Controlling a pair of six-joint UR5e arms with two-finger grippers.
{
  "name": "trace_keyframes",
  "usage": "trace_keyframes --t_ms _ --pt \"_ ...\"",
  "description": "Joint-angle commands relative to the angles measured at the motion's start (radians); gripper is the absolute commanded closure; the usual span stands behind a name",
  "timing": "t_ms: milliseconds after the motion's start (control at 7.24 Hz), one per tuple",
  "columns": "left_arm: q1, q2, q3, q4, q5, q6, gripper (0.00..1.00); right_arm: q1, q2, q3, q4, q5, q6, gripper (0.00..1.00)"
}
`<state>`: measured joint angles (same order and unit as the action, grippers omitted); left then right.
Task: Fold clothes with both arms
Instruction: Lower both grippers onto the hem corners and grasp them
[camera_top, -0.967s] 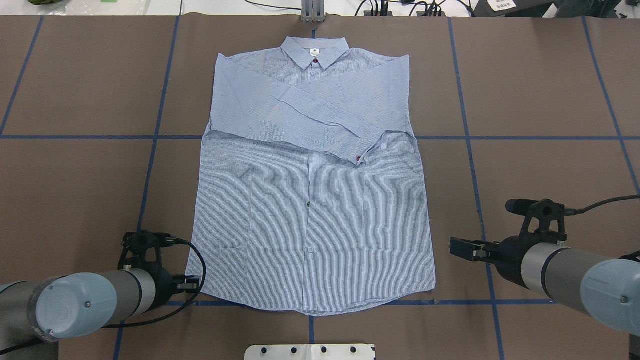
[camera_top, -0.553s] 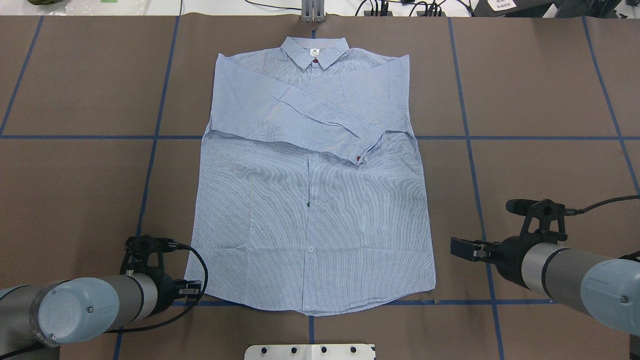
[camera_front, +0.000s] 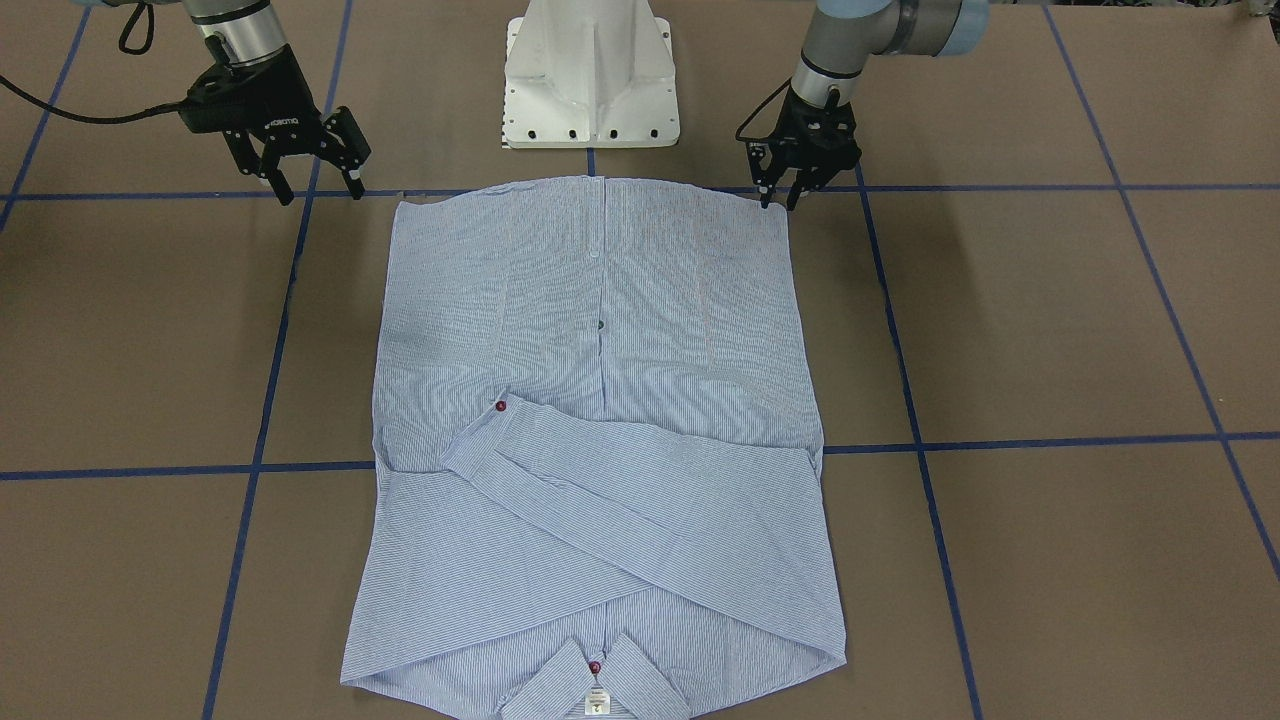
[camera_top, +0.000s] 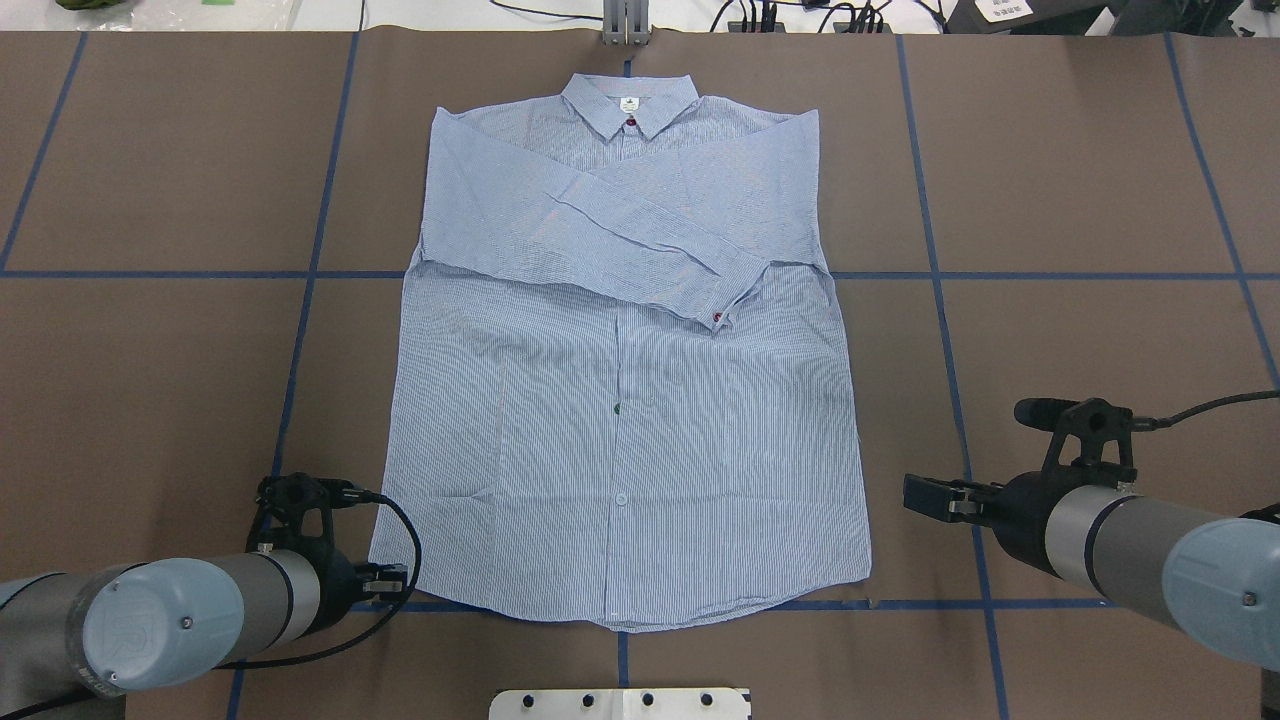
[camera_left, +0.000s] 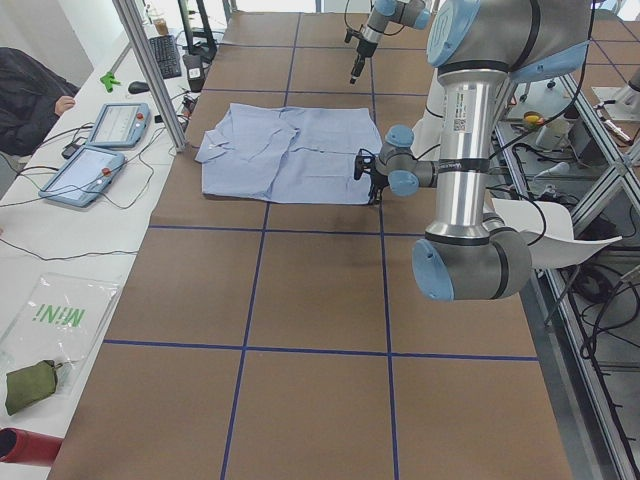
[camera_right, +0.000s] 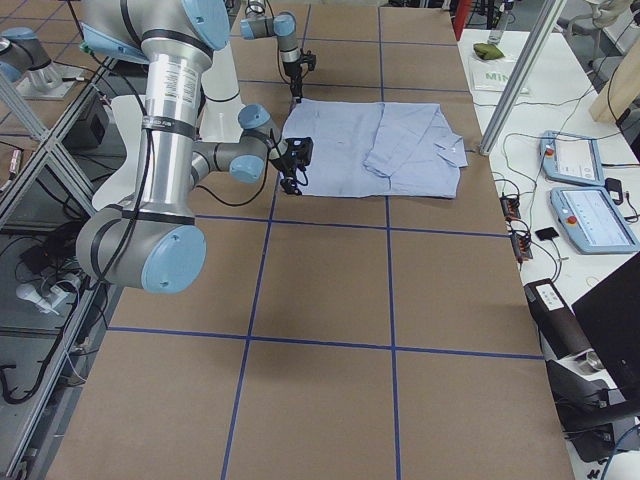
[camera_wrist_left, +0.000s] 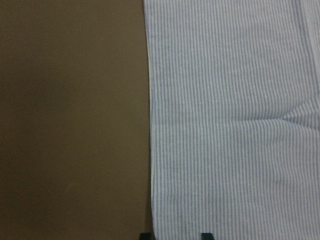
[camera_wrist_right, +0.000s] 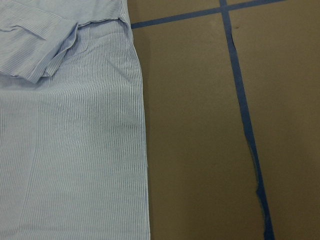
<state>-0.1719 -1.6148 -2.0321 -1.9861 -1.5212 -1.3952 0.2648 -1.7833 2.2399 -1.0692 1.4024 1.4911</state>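
My left fingers (camera_front: 767, 190) are low at the shirt (camera_top: 620, 420) hem corner, narrowly apart, empty; right fingers (camera_front: 283, 186) wide, unmoved. Hem pinch likely next.

Low and flat across the desk (camera_front: 1050, 320): shirt (camera_front: 600, 300), crossed sleeves a slightly raised layer near the collar. Bare desk along both side hems, broad enough for a low pass. At the hem corner on the left: left pincer (camera_front: 779, 204), fingertips parted, directly over the cloth edge. Right pincer (camera_front: 322, 193), parted wider, standing off from the opposite corner, bare strip between. Just behind the hem, white pedestal base (camera_front: 590, 90), crowding the room there.
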Motion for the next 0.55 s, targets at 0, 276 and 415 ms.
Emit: trace_keyframes --t_ms 0,276,415 --pt "0.0 -0.011 0.019 0.001 -0.002 0.007 0.55 -0.001 -0.001 0.0 0.0 0.0 0.0 0.0" --pt "0.0 -0.011 0.018 0.003 -0.002 0.009 0.56 -0.001 -0.001 0.0 0.0 0.0 0.0 0.0" --pt "0.0 -0.011 0.016 0.001 -0.002 0.009 0.76 -0.001 0.001 0.0 0.002 0.0 0.0 0.0"
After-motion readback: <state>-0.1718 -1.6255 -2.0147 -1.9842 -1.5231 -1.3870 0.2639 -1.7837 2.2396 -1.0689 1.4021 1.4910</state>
